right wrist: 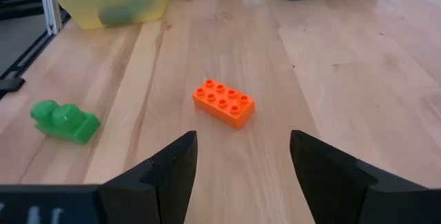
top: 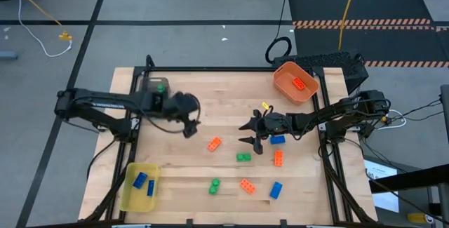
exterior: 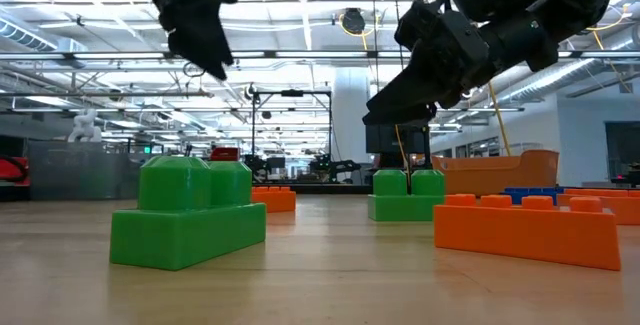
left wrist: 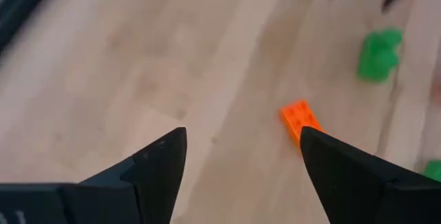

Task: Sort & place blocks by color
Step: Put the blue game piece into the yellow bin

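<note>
My right hand (right wrist: 238,158) is hovering released at frame centre to the right of the orange block (right wrist: 223,103) on the table (right wrist: 358,79); left hand (left wrist: 241,162) is likewise hanging open. I am judging the block light, rigid and slick, best pinched across its long flat sides.

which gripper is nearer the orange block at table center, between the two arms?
Right, narrowly. The right gripper hangs open just beside the orange block; the left gripper, also open, is slightly farther off on its other side.
</note>
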{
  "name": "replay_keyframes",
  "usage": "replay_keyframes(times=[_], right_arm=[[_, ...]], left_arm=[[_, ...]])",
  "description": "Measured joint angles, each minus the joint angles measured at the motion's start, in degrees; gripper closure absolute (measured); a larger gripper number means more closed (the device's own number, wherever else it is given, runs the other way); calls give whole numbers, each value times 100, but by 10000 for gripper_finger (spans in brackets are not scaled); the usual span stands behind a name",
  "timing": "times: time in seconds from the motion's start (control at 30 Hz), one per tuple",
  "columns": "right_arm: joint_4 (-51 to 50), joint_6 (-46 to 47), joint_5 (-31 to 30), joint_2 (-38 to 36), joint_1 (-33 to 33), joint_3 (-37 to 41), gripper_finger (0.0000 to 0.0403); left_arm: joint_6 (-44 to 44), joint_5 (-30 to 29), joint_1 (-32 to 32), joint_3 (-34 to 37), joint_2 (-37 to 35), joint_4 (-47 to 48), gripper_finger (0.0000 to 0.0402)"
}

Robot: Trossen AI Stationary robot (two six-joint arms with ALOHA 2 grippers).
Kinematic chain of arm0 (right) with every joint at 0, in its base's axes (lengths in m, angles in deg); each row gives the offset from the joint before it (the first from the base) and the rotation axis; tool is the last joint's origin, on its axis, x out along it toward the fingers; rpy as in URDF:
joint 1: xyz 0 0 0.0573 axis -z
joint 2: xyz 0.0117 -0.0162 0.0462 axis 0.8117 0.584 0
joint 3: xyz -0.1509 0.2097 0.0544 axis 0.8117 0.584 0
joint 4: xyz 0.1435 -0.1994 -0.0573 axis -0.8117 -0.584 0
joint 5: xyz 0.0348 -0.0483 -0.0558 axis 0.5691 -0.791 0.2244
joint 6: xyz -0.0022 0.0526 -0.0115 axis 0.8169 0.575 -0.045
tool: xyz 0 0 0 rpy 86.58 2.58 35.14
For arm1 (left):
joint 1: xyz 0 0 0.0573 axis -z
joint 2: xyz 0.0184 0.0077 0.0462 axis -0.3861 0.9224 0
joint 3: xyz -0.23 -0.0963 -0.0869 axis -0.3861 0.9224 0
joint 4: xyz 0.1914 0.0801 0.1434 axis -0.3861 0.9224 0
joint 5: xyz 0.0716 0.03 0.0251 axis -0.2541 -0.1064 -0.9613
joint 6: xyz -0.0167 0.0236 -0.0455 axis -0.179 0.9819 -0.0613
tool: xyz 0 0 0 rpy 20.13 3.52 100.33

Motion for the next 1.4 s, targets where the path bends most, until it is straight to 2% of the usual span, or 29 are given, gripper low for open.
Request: replay_keyframes(times=[0.1, 0.23, 0.47, 0.7, 0.83, 0.97, 1.13, 1.4], right_arm=[[-287, -10, 0, -11, 0, -4, 181], [-1146, -152, 4, -285, 35, 0, 181], [-2661, 37, -148, -1289, 149, -6, 181], [-4815, 131, -614, -1971, 136, -537, 181], [-5867, 144, -610, -1880, 80, -946, 181], [-6452, 153, -606, -1649, -38, -1091, 181], [-6986, 402, -566, -1140, -240, -1094, 181], [-7159, 468, -437, -494, -507, -1094, 181]], left_arm=[[-220, -116, 294, 0, 379, -16, 128], [-292, -151, 539, 0, 893, -121, 128], [-290, -156, 764, 0, 1459, -719, 128], [-241, -157, 925, -1, 1761, -1485, 128], [-239, -160, 993, 0, 1920, -1705, 128], [-253, -162, 1112, -2, 2048, -1770, 128], [-290, -158, 1272, -9, 2118, -1844, 128], [-278, -160, 1387, 2, 2114, -1879, 128]])
